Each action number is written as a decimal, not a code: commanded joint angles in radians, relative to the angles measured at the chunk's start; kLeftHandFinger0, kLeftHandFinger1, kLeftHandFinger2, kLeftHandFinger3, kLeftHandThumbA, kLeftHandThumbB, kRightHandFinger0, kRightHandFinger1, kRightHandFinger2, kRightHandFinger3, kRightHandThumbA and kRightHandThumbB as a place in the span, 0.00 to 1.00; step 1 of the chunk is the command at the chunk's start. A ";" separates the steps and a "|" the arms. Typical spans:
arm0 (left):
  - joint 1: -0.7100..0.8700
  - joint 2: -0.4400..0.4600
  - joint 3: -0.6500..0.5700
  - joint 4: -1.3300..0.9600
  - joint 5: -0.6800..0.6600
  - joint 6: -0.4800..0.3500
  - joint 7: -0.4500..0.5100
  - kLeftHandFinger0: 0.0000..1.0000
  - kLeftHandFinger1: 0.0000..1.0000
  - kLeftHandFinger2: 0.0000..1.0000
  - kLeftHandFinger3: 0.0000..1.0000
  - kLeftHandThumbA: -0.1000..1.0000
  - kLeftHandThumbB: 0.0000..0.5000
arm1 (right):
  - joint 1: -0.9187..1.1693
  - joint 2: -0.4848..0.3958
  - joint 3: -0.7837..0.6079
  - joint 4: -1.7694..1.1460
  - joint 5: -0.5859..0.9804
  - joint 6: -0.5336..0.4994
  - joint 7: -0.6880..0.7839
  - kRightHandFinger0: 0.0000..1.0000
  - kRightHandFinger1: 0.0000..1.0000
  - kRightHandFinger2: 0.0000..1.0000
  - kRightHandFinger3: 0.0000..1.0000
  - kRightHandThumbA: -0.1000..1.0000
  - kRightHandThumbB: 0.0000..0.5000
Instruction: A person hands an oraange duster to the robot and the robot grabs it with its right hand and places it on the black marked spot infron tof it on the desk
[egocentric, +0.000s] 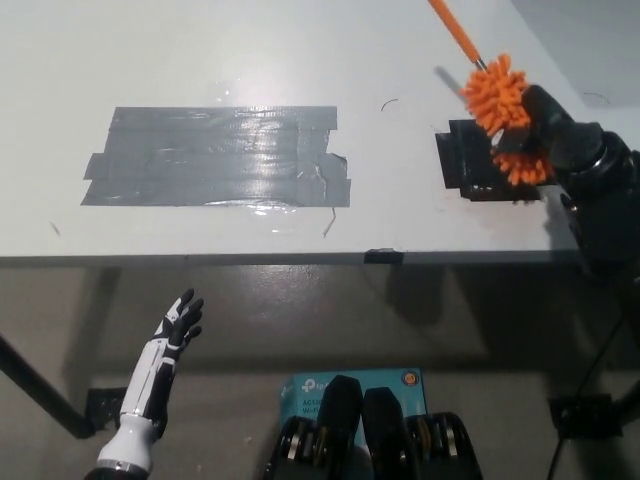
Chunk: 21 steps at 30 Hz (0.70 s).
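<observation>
My black right hand (545, 125) is at the right side of the picture, over the white desk (200, 50). Its fingers are closed around the fluffy head of the orange duster (498, 95). Orange fluff sticks out above my hand and a bit more pokes out below it. The thin orange stick of the duster goes up and to the left, to the top edge of the picture. My hand and the fluffy head are right over the black marked spot (475, 160), which is a dark square near the right end of the desk. The hand covers the right part of that spot. I cannot tell if the fluff is touching the spot or is just above it. In the middle left of the desk there is a big patch of shiny grey tape (215, 155), well apart from the duster. My white left hand (172, 325) is at the lower left of the picture, below the front edge of the desk. Its fingers are spread apart and hold nothing.
</observation>
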 joint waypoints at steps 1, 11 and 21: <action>-0.022 0.014 0.005 -0.035 -0.004 -0.005 -0.002 1.00 1.00 1.00 1.00 0.99 0.29 | -0.038 -0.019 -0.011 -0.004 0.014 -0.037 -0.032 0.15 0.66 0.95 1.00 0.00 0.32; -0.033 0.026 0.007 -0.038 0.005 -0.003 0.000 1.00 1.00 1.00 1.00 0.98 0.29 | -0.028 -0.019 0.018 -0.038 0.078 -0.080 0.194 1.00 1.00 1.00 1.00 0.64 0.85; -0.045 0.033 0.006 -0.034 0.005 0.002 -0.004 1.00 1.00 1.00 1.00 0.99 0.33 | -0.009 -0.033 0.031 -0.113 0.053 -0.116 0.157 1.00 1.00 1.00 1.00 0.78 0.80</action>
